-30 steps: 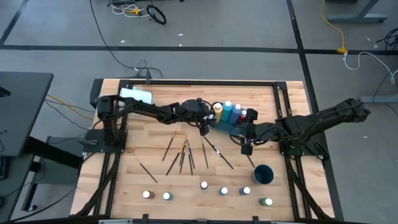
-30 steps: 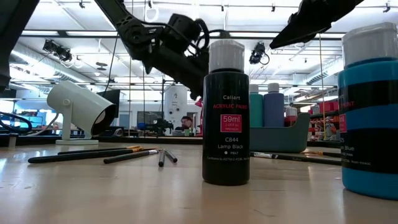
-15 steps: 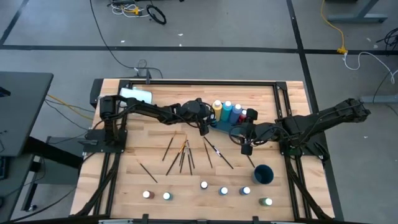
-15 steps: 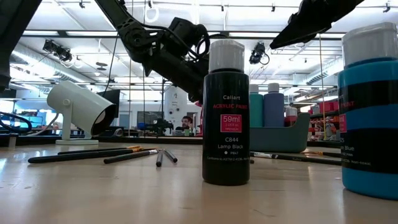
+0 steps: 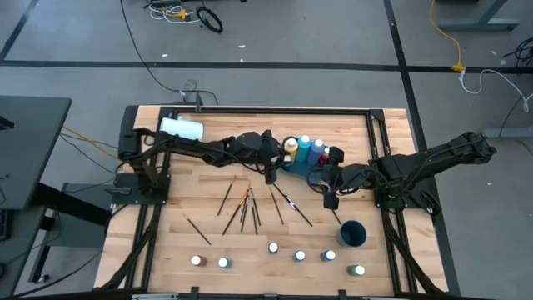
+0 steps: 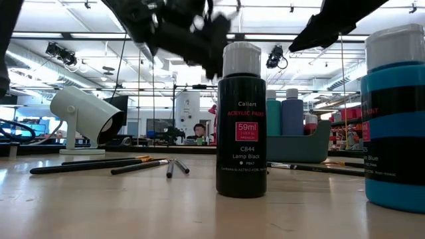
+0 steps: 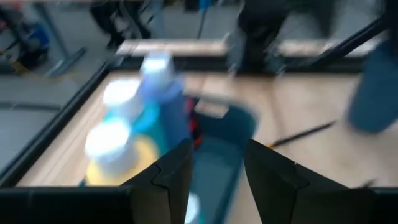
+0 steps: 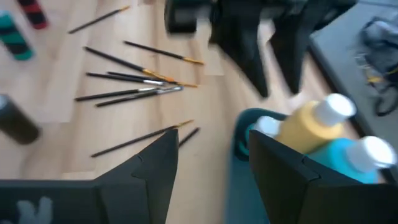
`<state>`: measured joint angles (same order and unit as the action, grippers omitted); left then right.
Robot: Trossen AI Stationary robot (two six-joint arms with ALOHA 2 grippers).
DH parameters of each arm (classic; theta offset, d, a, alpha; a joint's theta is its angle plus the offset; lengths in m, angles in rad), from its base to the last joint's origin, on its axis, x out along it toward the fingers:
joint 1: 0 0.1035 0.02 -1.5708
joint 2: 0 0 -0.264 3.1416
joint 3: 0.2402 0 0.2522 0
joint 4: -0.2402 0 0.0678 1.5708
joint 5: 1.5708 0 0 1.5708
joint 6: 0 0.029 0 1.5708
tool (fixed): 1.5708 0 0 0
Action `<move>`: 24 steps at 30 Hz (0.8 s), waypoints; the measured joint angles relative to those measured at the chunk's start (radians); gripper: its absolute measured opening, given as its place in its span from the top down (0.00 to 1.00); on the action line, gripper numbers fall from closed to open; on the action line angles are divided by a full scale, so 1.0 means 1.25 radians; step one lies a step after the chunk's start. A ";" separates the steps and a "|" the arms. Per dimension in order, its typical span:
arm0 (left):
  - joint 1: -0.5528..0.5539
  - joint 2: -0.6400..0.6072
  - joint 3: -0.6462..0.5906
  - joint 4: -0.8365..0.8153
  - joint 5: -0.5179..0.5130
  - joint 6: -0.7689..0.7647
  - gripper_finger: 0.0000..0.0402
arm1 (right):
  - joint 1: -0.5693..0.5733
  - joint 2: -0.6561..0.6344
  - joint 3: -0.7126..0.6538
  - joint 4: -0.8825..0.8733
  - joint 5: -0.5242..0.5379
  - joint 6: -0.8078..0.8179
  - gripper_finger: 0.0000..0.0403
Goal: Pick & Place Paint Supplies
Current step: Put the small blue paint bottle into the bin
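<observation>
two dark jointed arms, each ending in a matte black two-fingered pincer.

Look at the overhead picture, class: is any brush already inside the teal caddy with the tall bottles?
No. The brushes all lie loose on the wooden table, apart from the teal caddy.
</observation>
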<state>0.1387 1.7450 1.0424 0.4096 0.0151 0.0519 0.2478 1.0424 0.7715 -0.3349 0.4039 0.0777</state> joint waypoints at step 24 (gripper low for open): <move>-0.184 -0.283 0.001 -0.263 0.044 -0.056 0.63 | 0.087 0.318 0.001 0.377 -0.654 -0.106 0.51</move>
<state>-0.0918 1.3907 1.0435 0.0813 0.0704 -0.0180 0.3561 1.4400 0.7723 0.1361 -0.4131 -0.0554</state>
